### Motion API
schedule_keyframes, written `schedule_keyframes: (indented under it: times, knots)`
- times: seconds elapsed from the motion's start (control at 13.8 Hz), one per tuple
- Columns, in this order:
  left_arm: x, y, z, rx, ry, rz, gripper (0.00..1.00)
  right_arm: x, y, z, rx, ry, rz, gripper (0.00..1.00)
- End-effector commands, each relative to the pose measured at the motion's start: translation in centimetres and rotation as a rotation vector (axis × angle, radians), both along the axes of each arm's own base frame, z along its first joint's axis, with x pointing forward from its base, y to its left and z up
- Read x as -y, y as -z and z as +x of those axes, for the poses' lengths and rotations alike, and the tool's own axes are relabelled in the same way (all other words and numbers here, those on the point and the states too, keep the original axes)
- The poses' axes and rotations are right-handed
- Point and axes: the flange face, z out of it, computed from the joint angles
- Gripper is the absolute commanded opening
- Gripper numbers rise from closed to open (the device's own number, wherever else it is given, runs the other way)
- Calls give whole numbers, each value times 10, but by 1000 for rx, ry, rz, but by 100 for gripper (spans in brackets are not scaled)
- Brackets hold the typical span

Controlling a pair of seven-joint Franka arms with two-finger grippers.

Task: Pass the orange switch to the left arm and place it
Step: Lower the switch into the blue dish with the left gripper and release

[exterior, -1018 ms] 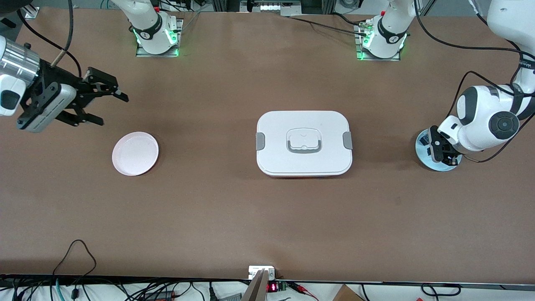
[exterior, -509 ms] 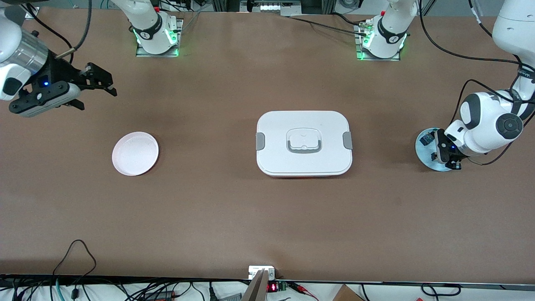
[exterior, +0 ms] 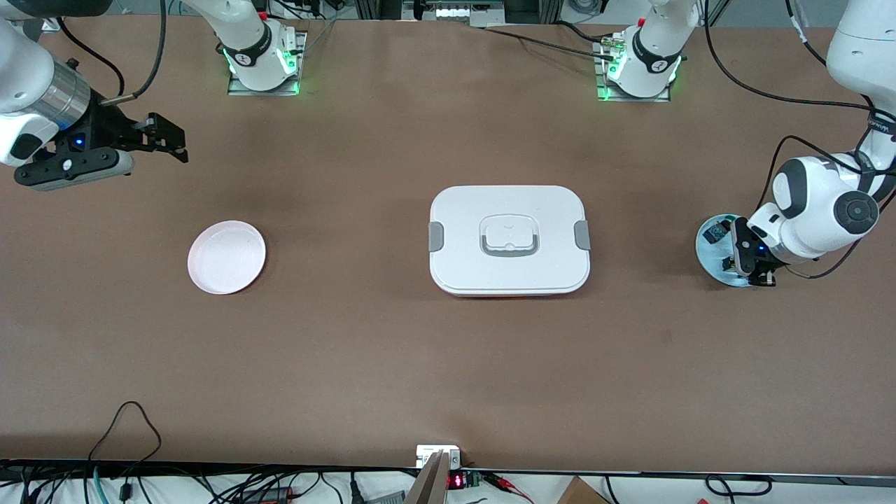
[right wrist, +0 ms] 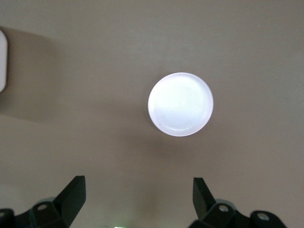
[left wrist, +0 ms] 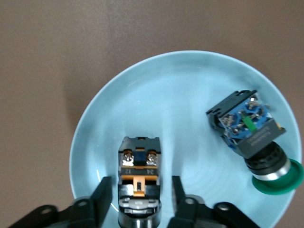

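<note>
The orange switch (left wrist: pixel 139 176) lies on a light blue plate (left wrist: pixel 180 90) at the left arm's end of the table (exterior: pixel 708 253). My left gripper (left wrist: pixel 141 190) is open and low over that plate (exterior: pixel 750 269), with one finger on each side of the switch and a gap at both. In the front view the gripper hides the switch. My right gripper (exterior: pixel 176 148) is open and empty in the air at the right arm's end; its fingers (right wrist: pixel 71 192) look down on a white-pink plate (right wrist: pixel 180 104). The white box (exterior: pixel 509 239) sits mid-table.
A black component with green-blue parts (left wrist: pixel 251 130) lies on the same blue plate beside the switch; it also shows in the front view (exterior: pixel 715 232). The empty white-pink plate (exterior: pixel 226 257) lies at the right arm's end. The box's edge (right wrist: pixel 2 59) shows in the right wrist view.
My right gripper has swung away from the white-pink plate toward the robots' bases and turned. My left gripper has come down lower over the blue plate.
</note>
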Motion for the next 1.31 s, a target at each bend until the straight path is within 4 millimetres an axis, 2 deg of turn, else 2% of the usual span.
schedule_keyframes:
  times: [0.0, 0.22, 0.44, 0.65, 0.8, 1.02, 1.16, 1.24]
  knots:
    - [8, -38, 20, -64, 35, 8, 100, 5, -5, 11, 59, 17, -15, 100]
    - [25, -102, 43, -168, 25, 16, 100, -2, 2, 9, 32, 36, -7, 100]
    - [43, -150, 57, -243, -52, 26, 100, -8, 2, 5, 9, 163, -17, 100]
    - [89, -202, 68, -278, -210, 55, 100, 6, -2, 5, 11, 174, -16, 100]
    - [122, -228, 69, -286, -355, 87, 100, 14, 0, 10, 16, 187, -17, 100]
    - [169, -269, 69, -258, -592, 133, 100, 1, 2, 19, 27, 168, -46, 100]
    - [186, -294, 68, -237, -794, 161, 100, 2, -3, 27, 39, 165, -45, 100]
    - [187, -305, 67, -228, -907, 171, 100, 0, 0, 28, 31, 169, -49, 100]
